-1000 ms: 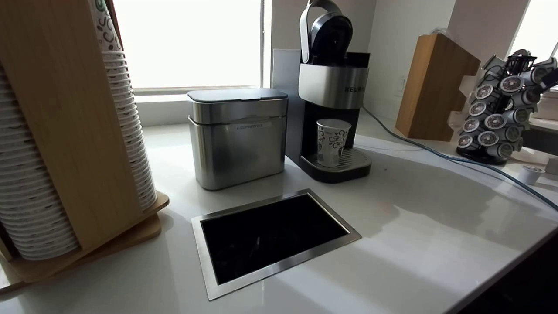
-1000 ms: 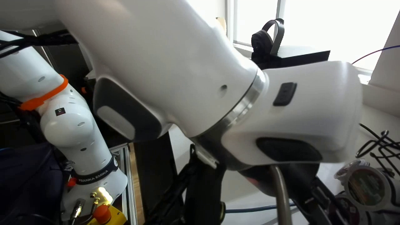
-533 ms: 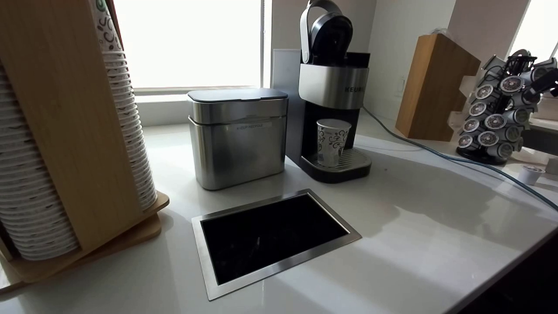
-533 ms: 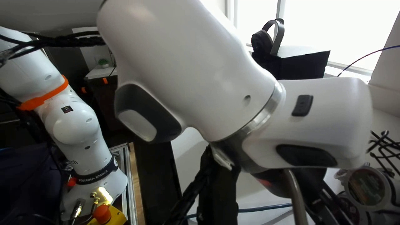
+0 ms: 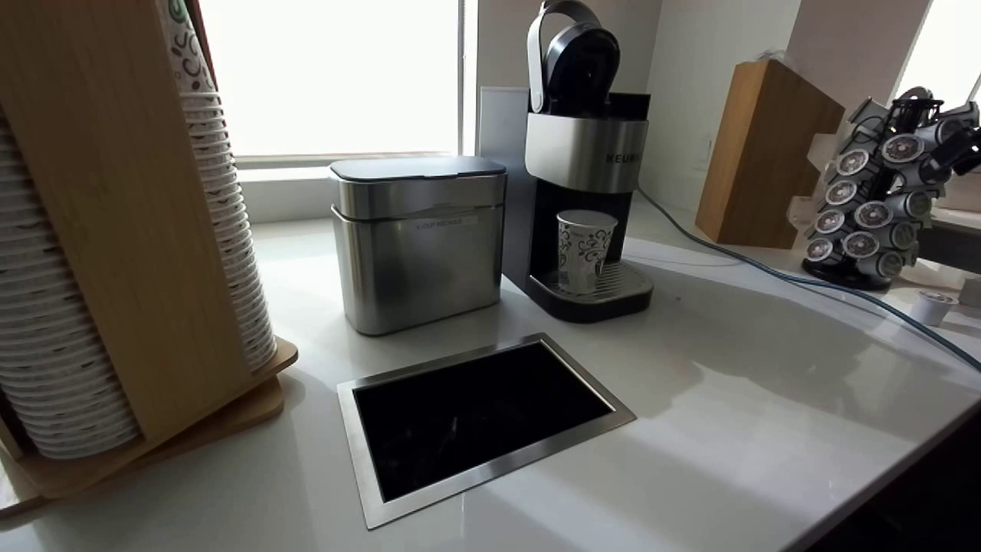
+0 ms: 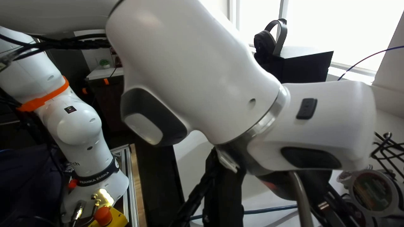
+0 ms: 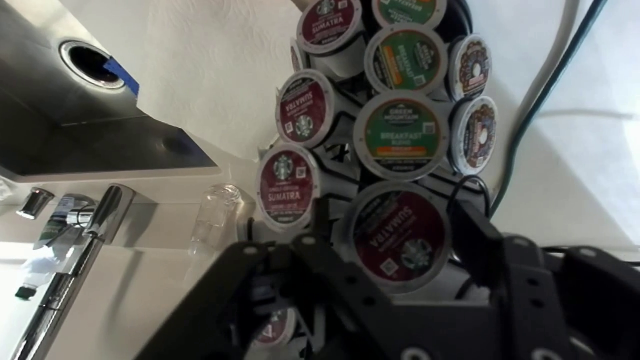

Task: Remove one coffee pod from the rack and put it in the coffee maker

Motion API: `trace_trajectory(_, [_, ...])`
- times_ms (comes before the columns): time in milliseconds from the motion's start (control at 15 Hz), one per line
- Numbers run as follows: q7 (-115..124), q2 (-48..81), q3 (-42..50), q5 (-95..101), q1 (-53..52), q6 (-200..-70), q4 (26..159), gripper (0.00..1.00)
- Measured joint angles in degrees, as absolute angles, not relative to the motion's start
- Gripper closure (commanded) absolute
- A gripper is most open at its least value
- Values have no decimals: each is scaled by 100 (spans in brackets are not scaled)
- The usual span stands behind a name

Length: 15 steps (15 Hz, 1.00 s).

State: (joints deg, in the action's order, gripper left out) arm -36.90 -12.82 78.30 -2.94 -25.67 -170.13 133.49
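Note:
In the wrist view, a coffee pod [image 7: 400, 235] with a dark red Sumatra lid lies between the black fingers of my gripper [image 7: 392, 212]. The right finger stands at its rim; a narrow gap shows at the left, and whether both press on it is unclear. The rack [image 5: 843, 274], full of pods, stands at the right of an exterior view, my fingers [image 5: 950, 157] at its upper right side. In the exterior view beside the arm, its wire top [image 6: 386, 146] shows. The coffee maker [image 5: 586, 153] has its lid raised, with a paper cup [image 5: 584, 253] on the drip tray.
A steel bin [image 5: 421, 253] stands beside the coffee maker, behind a framed counter opening [image 5: 590, 422]. Near the rack are a wooden block [image 5: 755, 153], a blue cable [image 5: 812, 284] and a loose pod [image 5: 933, 307]. The wrist view shows a sink [image 7: 100, 150] and a faucet [image 7: 75, 270].
The arm has moved to the right and a little down in the exterior view beside it, mostly in the earlier half. The dark fingers have come lower and further into the rack's upper right side.

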Motion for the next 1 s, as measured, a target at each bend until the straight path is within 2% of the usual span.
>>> trace_trajectory(67, [-3690, -1278, 7840, -294, -2595, -17022, 13349, 71])
trace_trajectory(600, [-3691, -1262, 7763, -286, -2575, -17106, 13398, 71])
trace_trajectory(1000, [-3487, -1280, 6737, -231, -1537, -17658, 13826, 71])
